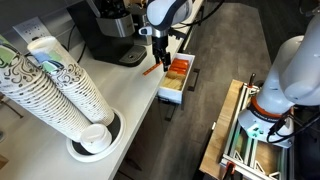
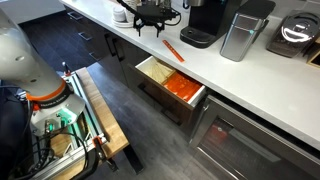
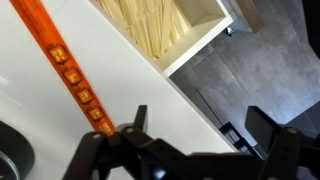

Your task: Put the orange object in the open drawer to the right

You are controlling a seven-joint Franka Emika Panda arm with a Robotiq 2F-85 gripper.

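- Far left, in an exterior view: a leaning stack of paper cups (image 1: 55,88) lies on the white surface (image 1: 115,115).
- Left of centre: I see the black coffee machine (image 1: 108,35) at the back of the surface; it shows in both exterior views.
- Centre: the orange stick (image 1: 150,70) lies flat on the surface, outside the drawer and just beside it, close to the surface's front edge. In the wrist view the stick (image 3: 65,70) runs on a slant from the upper left corner down towards the middle of the lower edge.
- Centre, above the stick: the hand (image 1: 157,60) hangs over the stick, pointing down. In the wrist view I read the hand (image 3: 200,140) as spread wide, its two dark fingers (image 3: 137,128) well apart with only bare surface and floor between them. The stick's near end lies just beside the finger on the left of that picture; I cannot tell whether they touch.
- Right of the stick: the drawer (image 1: 168,97) stands pulled out below the surface's edge. It holds pale wooden sticks (image 3: 160,30) in one compartment and orange-red packets (image 2: 180,88) in another.
- Far right: the arm's white base (image 1: 290,75) stands on a wooden-topped stand, well apart from the drawer.
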